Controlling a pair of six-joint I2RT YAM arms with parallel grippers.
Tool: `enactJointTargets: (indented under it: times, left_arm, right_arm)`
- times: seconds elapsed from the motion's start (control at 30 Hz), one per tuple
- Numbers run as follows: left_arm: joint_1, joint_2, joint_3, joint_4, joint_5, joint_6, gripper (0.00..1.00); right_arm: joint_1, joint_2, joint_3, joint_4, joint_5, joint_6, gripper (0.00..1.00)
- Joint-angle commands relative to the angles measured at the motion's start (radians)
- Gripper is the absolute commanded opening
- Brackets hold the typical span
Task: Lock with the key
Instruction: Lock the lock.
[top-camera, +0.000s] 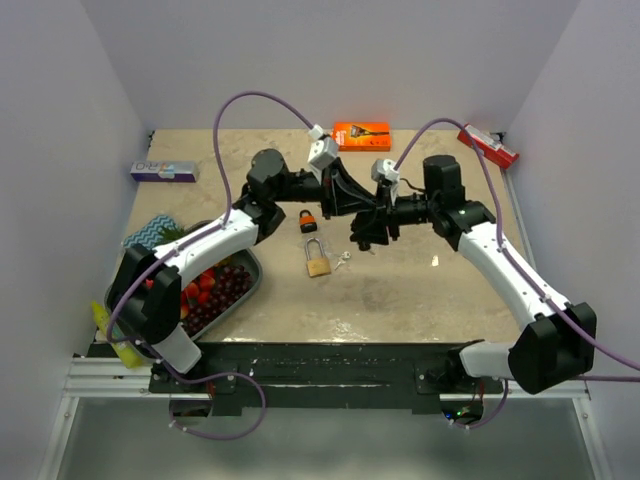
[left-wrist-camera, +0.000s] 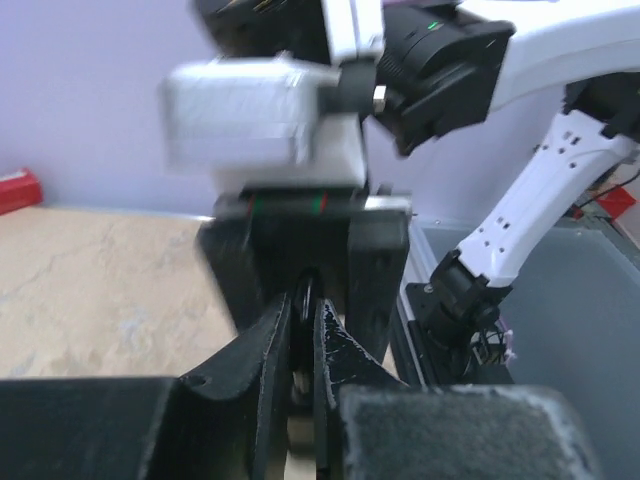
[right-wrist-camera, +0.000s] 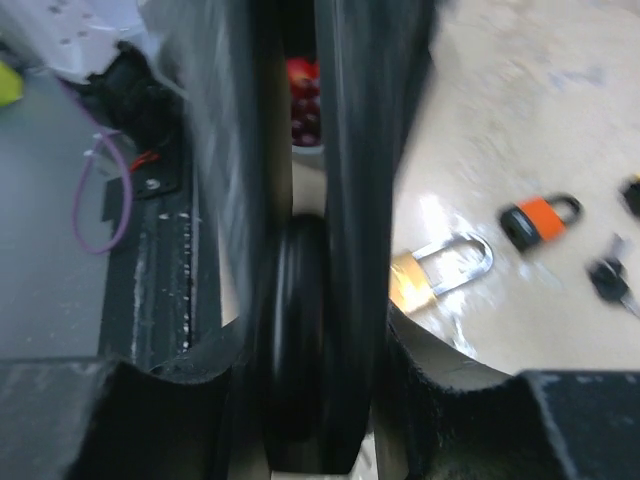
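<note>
1. Though small, the brass padlock (top-camera: 318, 263) looks heavy, rigid and smooth; its flat body sides are the best place to grip.
2. It lies mid-table, with loose keys (top-camera: 343, 260) just right of it.
3. Both grippers meet above, farther and to its right. The left gripper (left-wrist-camera: 303, 312) is pinched shut. The right gripper (right-wrist-camera: 300, 200) clamps a black rounded piece (right-wrist-camera: 298, 340), probably a key head.

Left arm (top-camera: 213, 240), right arm (top-camera: 500, 257): closed jaws meeting.
</note>
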Motion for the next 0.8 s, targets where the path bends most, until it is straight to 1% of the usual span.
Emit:
enactJointTargets:
  times: [0.0, 0.03, 0.07, 0.1, 0.13, 0.17, 0.2, 0.23, 0.3, 0.33, 0.37, 0.4, 0.43, 0.5, 0.53, 0.7, 0.73, 0.77]
  left_arm:
    - [-0.182, 0.050, -0.075, -0.032, 0.169, -0.086, 0.00]
    - [-0.174, 0.045, -0.076, -0.068, 0.159, -0.081, 0.00]
    - [-0.153, 0.040, -0.082, -0.072, 0.154, -0.095, 0.00]
    - [-0.140, 0.018, -0.111, -0.038, 0.153, -0.112, 0.00]
    - [-0.128, 0.001, -0.125, -0.035, 0.142, -0.120, 0.00]
    - [-0.096, -0.016, -0.133, -0.052, 0.127, -0.085, 0.00]
    - [-0.079, -0.042, -0.127, -0.129, 0.113, -0.048, 0.00]
    - [-0.059, -0.052, -0.119, -0.168, 0.095, 0.010, 0.00]
    - [-0.001, -0.075, -0.099, -0.261, 0.071, 0.059, 0.00]
    - [0.018, -0.085, -0.096, -0.289, 0.052, 0.086, 0.00]
    - [0.048, -0.098, -0.095, -0.312, 0.041, 0.137, 0.00]
    - [0.059, -0.122, -0.093, -0.373, 0.030, 0.167, 0.00]
    - [0.068, -0.133, -0.090, -0.407, 0.024, 0.237, 0.00]
    - [0.074, -0.156, -0.085, -0.508, 0.010, 0.306, 0.00]
    - [0.074, -0.161, -0.091, -0.518, 0.011, 0.336, 0.00]
    - [0.070, -0.161, -0.099, -0.446, -0.002, 0.302, 0.00]
    - [0.071, -0.162, -0.095, -0.440, -0.005, 0.293, 0.10]
    - [0.070, -0.162, -0.092, -0.435, -0.001, 0.291, 0.17]
  right_arm:
    - [0.067, -0.024, 0.064, 0.485, -0.128, 0.078, 0.00]
    - [0.062, -0.022, 0.071, 0.462, -0.128, 0.076, 0.00]
    - [0.042, -0.025, 0.074, 0.450, -0.133, 0.072, 0.00]
    - [0.031, -0.030, 0.074, 0.433, -0.145, 0.067, 0.00]
    - [0.022, -0.036, 0.078, 0.381, -0.148, 0.026, 0.00]
    - [-0.004, -0.040, 0.080, 0.323, -0.153, -0.002, 0.00]
    - [-0.016, -0.051, 0.081, 0.286, -0.156, -0.023, 0.00]
    - [-0.030, -0.054, 0.092, 0.181, -0.162, -0.098, 0.00]
    - [-0.065, -0.054, 0.109, 0.056, -0.162, -0.190, 0.00]
    - [-0.076, -0.051, 0.127, -0.052, -0.156, -0.270, 0.00]
    - [-0.097, -0.048, 0.135, -0.105, -0.158, -0.307, 0.00]
    - [-0.105, -0.044, 0.146, -0.155, -0.156, -0.344, 0.00]
    - [-0.113, -0.034, 0.166, -0.239, -0.153, -0.408, 0.00]
    - [-0.124, -0.027, 0.186, -0.304, -0.145, -0.459, 0.00]
    - [-0.124, -0.024, 0.193, -0.332, -0.145, -0.476, 0.00]
    - [-0.122, -0.010, 0.202, -0.320, -0.158, -0.471, 0.00]
    - [-0.121, -0.004, 0.215, -0.335, -0.158, -0.476, 0.00]
    - [-0.122, 0.007, 0.225, -0.355, -0.158, -0.493, 0.00]
